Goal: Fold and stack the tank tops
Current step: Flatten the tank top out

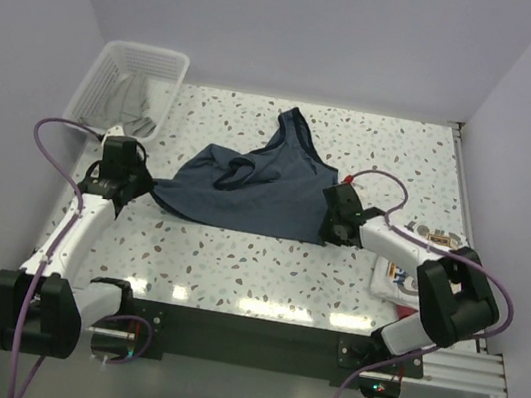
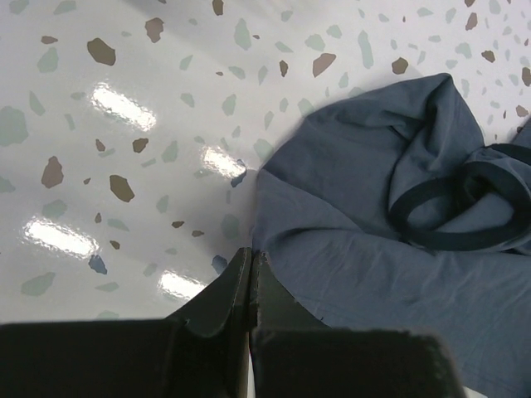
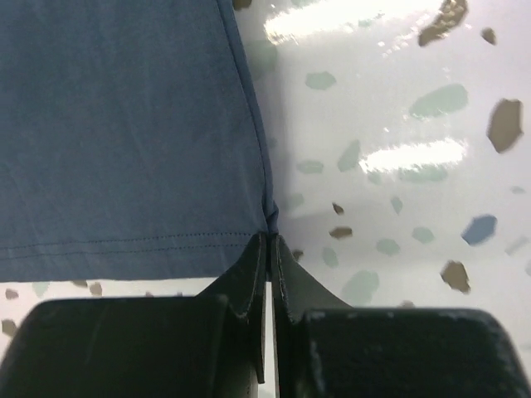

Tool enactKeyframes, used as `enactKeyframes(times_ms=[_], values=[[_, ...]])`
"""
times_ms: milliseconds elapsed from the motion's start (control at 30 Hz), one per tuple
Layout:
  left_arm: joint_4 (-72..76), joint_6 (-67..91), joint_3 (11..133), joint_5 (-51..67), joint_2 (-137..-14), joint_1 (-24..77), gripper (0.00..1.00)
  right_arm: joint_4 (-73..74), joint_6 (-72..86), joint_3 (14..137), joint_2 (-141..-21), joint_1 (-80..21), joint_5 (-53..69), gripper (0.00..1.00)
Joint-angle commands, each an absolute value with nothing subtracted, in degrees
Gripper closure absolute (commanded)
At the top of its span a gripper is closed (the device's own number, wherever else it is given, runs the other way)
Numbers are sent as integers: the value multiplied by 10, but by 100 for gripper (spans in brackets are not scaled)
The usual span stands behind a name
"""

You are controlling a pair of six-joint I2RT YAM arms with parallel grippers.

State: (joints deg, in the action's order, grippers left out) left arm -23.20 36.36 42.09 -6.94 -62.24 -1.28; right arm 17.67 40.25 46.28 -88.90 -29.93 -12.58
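Left gripper (image 2: 250,259) and right gripper (image 3: 270,242) each sit pinched on a hem corner of the slate-blue tank top (image 1: 256,196) stretched between them; the bites look shallow; lifting unevenly could pull one corner free.

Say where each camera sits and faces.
Top external: above, behind the bases, looking down on the table; left arm, right arm show.
Left wrist: looks down past its shut jaws at the blue tank top's left corner.
Right wrist: past its shut jaws at the opposite hem corner.
Shared: both wrists see that top.
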Motion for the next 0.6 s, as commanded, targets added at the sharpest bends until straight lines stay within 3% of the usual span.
enactKeyframes(times_ms=[0, 200, 567], values=[[-214, 345, 439, -30, -605, -16, 100, 269, 392, 508, -800, -299, -160, 100], [-242, 335, 491, 21, -546, -16, 100, 400, 359, 664, -647, -291, -209, 100], [-241, 431, 754, 100, -429, -16, 100, 480, 316, 1032, -562, -289, -230, 100]])
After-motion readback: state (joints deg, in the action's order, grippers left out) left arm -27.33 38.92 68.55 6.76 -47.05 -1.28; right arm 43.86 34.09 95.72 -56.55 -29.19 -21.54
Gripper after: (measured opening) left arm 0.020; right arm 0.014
